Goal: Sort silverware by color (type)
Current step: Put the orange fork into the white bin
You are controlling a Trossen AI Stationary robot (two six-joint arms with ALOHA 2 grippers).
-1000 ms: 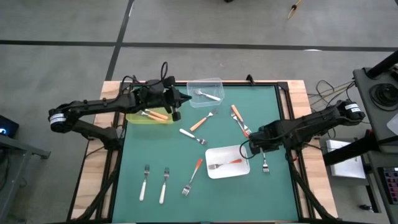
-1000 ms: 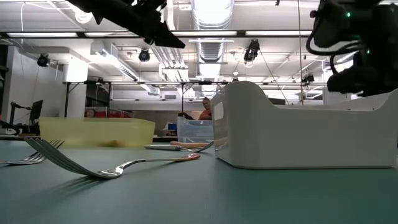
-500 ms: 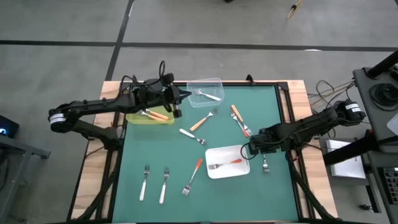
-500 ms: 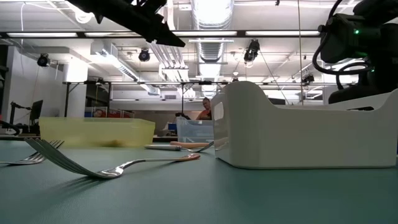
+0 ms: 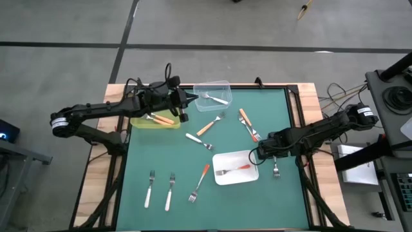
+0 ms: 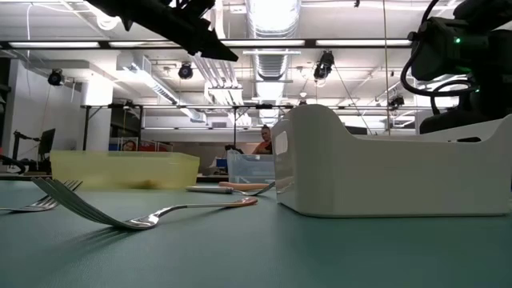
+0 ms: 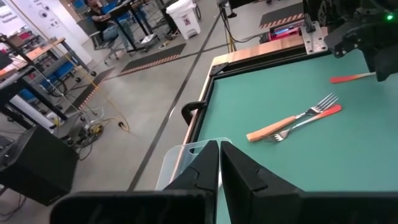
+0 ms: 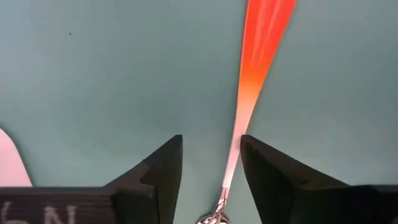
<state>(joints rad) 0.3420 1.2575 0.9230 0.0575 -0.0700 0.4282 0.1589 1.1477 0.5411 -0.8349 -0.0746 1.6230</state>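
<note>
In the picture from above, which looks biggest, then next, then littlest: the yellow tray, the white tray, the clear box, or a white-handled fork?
From largest to smallest in the high view:
1. The yellow tray, though the arm covers part of it, and the white tray look about alike.
2. The clear box looks only a bit smaller, so that is unsure.
3. The white-handled fork, clearly smallest.

— What's the floor (image 5: 257, 26) like around here?
— Grey concrete, dark seams. Striped mats (image 7: 149, 62) lie by the far desks (image 7: 127, 9).
— And overhead?
— Long strip lights (image 6: 376, 42), silver ducting (image 6: 272, 16), exposed white beams.
</note>
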